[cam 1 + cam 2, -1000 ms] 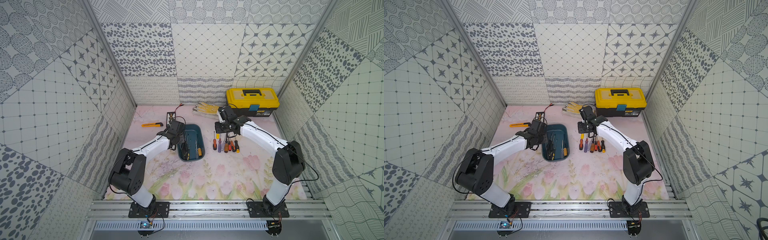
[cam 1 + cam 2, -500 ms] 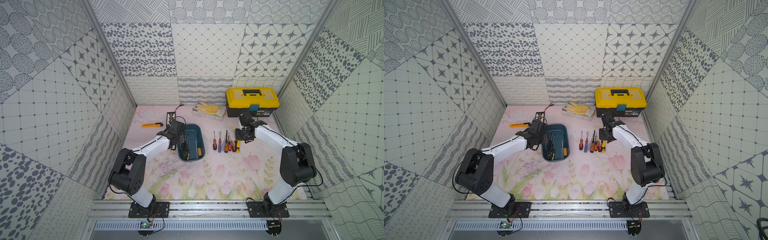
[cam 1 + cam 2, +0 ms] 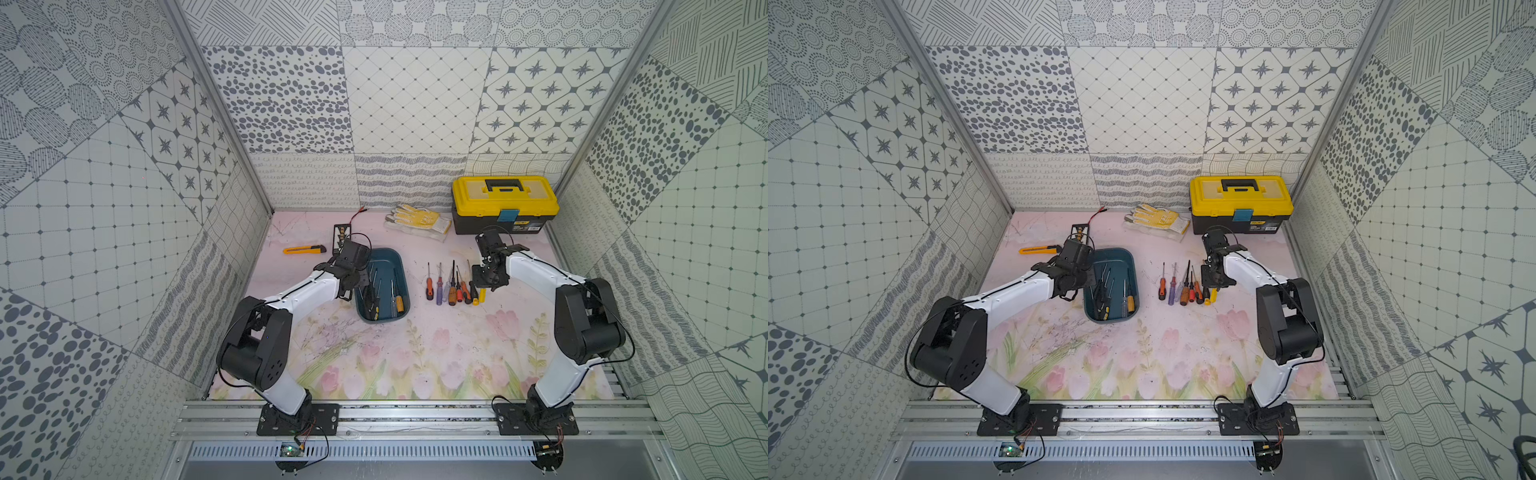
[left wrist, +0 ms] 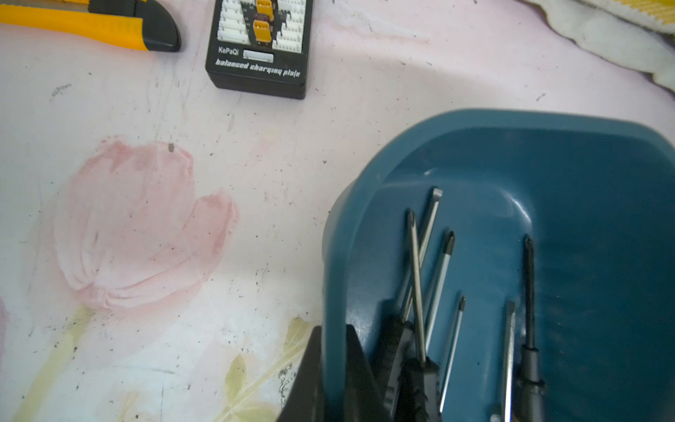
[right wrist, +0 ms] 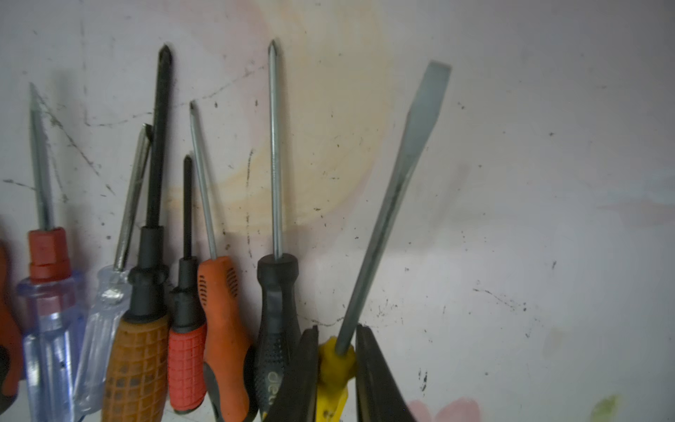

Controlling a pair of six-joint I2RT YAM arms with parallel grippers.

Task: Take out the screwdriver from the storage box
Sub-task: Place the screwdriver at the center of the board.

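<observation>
The storage box (image 3: 405,272) (image 3: 1117,255) is a teal tub on the flowered mat with several screwdrivers (image 3: 399,301) (image 4: 527,310) lying in it. My left gripper (image 3: 354,291) (image 3: 1084,289) (image 4: 334,338) is shut on the tub's left wall (image 4: 334,255), one finger inside and one outside. My right gripper (image 3: 484,286) (image 3: 1214,284) (image 5: 336,336) is shut on a yellow-handled flat screwdriver (image 3: 482,296) (image 5: 394,193). It holds it at the right end of a row of screwdrivers (image 3: 451,286) (image 5: 215,292) on the mat. The shaft slants away from the row.
A yellow-lidded black toolbox (image 3: 505,199) stands at the back right, with work gloves (image 3: 417,220) to its left. A yellow utility knife (image 3: 303,249) and a black charging board (image 3: 340,233) (image 4: 259,47) lie behind the tub's left side.
My right gripper has moved to the right and then nearer and lower, to the right end of the row, staying shut. The left arm and the tub have not moved.
</observation>
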